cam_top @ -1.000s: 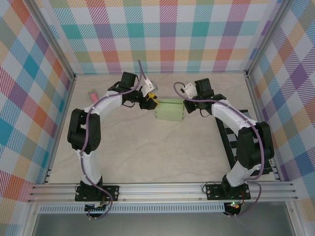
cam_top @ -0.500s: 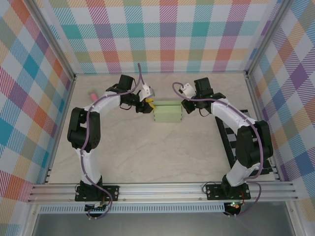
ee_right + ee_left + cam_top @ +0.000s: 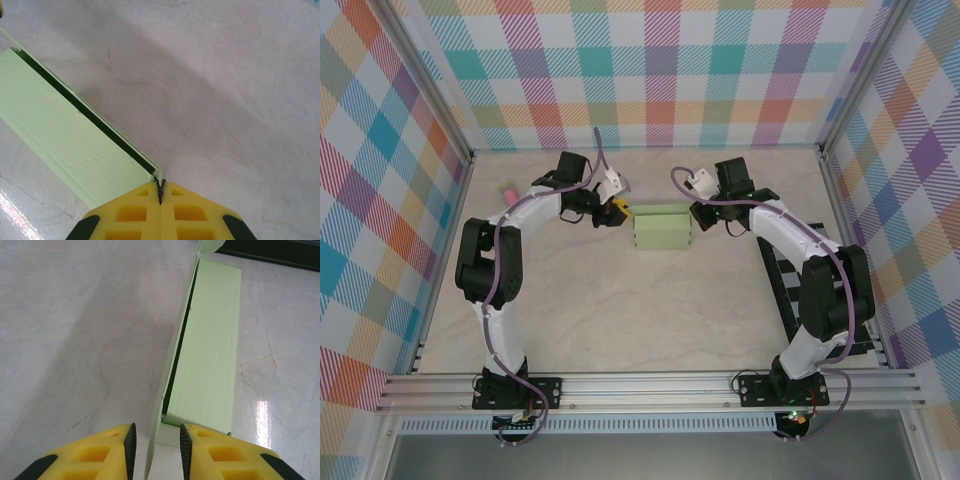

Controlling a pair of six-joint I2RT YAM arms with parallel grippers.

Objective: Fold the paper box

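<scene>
The pale light-green, thin-card paper box lies on the marbled beige counter, toward the far middle, between my two hands. It is a long, low rectangular shape with one long side gaping as a dark slit along its top edge.

My left hand sits at the box's left end. Its yellow fingers are only narrowly apart, and the thin upright wall of card runs into the gap between them. I see space on both sides of the card, so the pads are not pressed onto it.

My right hand is at the box's right end with its fingers pressed fully together, pinching the corner of the box's thin standing wall right at the tips.

Off to the far left of the counter lies a small pink-and-blue stick, well apart from the box. A black-and-white checkered board lies along the right side, partly under my right arm.
</scene>
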